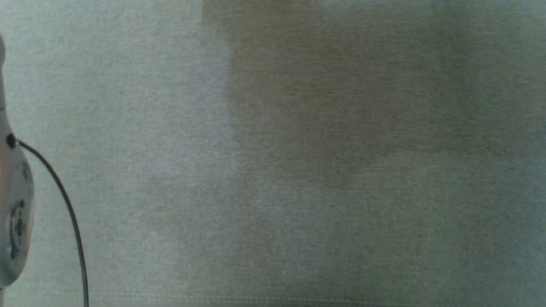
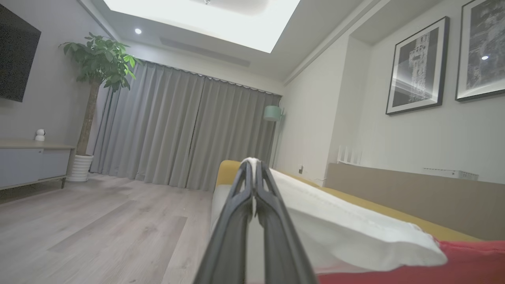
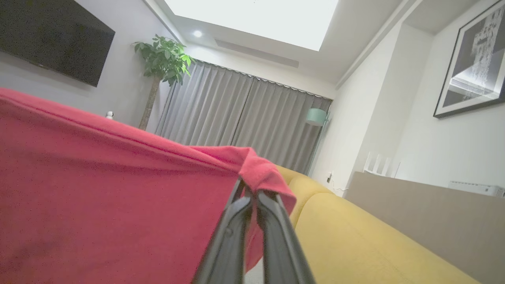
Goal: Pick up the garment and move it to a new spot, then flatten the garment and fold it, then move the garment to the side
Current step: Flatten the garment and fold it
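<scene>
- Fingers of the left gripper (image 2: 253, 165) are pressed together on a white edge of the red-and-white cloth garment (image 2: 335, 225). Only a sliver of cloth shows past their tips. That bite looks thin, so a sharp tug or swing could pull the edge free.
- Right gripper (image 3: 252, 191) also has its fingers together, clamped on a bunched red corner of the garment, with a small fold draped over the tips. This hold looks the deeper of the two.
- Garment is off the surface, held up and stretched between the two grippers. Its white part runs from the left gripper towards the red part, and the two seem to be one piece. Below and beyond it lies the long yellow upholstered sofa (image 3: 355, 240).
- Spreading the arms further would load the thin left pinch first. Moving them unevenly would likely twist the cloth, so it lands creased and is harder to flatten.
- The garment's lower, loose part is hidden, so it could drag or snag on the sofa's front edge.
- Both wrists are tipped upward, fingers aimed across the room at the grey pleated curtains (image 2: 177, 130) and the ceiling rather than down.
- A pale silver forearm (image 1: 3, 198) with a thin black cable (image 1: 71, 214) stands along the left edge of the head view. It is probably the left arm, raised.
- Behind it spreads grey-green woven cloth (image 1: 300, 150) with a stitched line near the bottom. I cannot tell whether that is the garment or the sofa.
</scene>
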You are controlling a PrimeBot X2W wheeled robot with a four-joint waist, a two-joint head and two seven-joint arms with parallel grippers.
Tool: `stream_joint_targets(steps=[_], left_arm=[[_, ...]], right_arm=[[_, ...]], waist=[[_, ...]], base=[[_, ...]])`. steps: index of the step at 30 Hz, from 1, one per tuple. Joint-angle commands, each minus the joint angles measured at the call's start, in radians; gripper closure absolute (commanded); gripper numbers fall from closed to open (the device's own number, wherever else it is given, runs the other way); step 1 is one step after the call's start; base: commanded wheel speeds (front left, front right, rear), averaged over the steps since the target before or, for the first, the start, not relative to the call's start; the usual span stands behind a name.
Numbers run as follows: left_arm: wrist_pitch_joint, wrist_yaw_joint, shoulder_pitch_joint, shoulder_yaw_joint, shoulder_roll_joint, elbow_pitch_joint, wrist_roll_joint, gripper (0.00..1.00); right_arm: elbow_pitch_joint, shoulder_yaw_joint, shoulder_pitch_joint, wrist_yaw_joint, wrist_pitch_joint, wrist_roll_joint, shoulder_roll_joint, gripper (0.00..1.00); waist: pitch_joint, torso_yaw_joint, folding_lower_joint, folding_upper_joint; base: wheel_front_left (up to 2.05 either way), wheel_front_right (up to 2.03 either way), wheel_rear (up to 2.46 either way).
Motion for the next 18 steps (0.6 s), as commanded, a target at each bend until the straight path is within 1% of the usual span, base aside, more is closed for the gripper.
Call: stream_joint_targets(steps=[1,4,8,14,18], left_arm=[[-0.012,-0.005,-0.033,0.015,0.051,-0.007,0.004,1.0],[-0.039,-0.027,-0.048,-0.005,0.037,0.078,0.008,1.0],[-0.058,-0.051,0.006,-0.03,0.019,0.158,-0.001,1.0],[-0.069,-0.066,0.187,-0.068,0.002,0.233,-0.02,1.0],[-0.071,-0.069,0.341,-0.113,0.007,0.234,-0.011,1.0]], right_arm=[[0.004,-0.014,-0.019,-0.001,-0.023,-0.006,0.025,1.0],[0.109,-0.009,-0.038,-0.001,-0.071,-0.024,0.051,1.0],[0.197,0.028,0.019,-0.001,-0.092,-0.029,0.066,1.0],[0.245,0.102,0.197,-0.001,-0.096,0.012,0.069,1.0],[0.295,0.217,0.337,-0.001,-0.096,0.075,0.054,1.0]], waist=[[0.008,0.016,-0.0006,0.0001],[0.004,0.025,-0.0006,0.0001],[0.002,0.032,-0.0006,0.0001],[-0.018,0.05,-0.0006,0.0001],[-0.059,0.059,-0.0006,0.0001]], base=[[0.0,0.0,0.0],[0.0,0.0,0.0],[0.0,0.0,0.0],[0.0,0.0,0.0],[0.0,0.0,0.0]])
